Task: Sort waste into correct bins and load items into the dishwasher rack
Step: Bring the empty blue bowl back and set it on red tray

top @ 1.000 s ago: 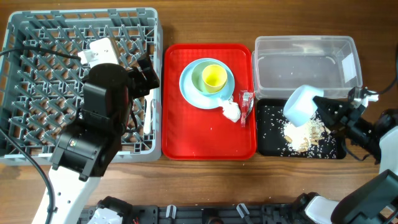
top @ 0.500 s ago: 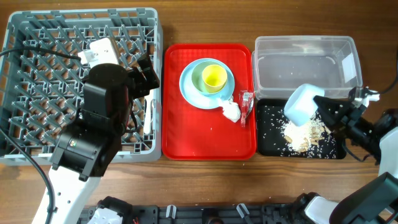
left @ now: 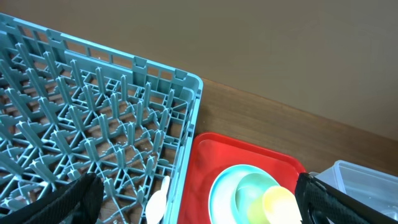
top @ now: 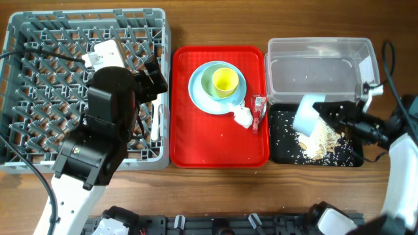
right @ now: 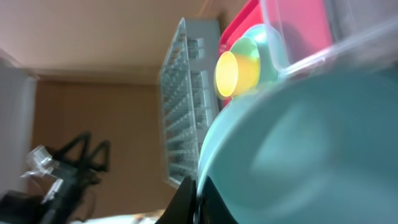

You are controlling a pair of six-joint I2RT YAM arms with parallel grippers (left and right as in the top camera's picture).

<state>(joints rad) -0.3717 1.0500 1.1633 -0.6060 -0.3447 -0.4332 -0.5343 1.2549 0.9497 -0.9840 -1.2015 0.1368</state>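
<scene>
While the light blue small bowl hangs steeply tilted at the right of the overhead frame, above the shallow black tray, the right gripper is clamped on its rim. Under the bowl a heap of whitish rice scraps lies in this tray, with single grains spread around it. Just above the tray in the frame stands the clear tub, with a white label on its right wall.

In the middle lies the red tray. On it the light blue plate carries the pale green bowl, and the yellow cup stands inside that bowl. The crumpled white tissue touches the lower right edge of the plate. The red wrapper lies just beside the tissue, at the tray's right rim.

At the left, the grey rack holds a white plastic utensil near its right wall; it cannot be told if it is the spoon or the fork. The left gripper hovers over the rack's right part. In the left wrist view its fingers stand wide apart and hold nothing.
</scene>
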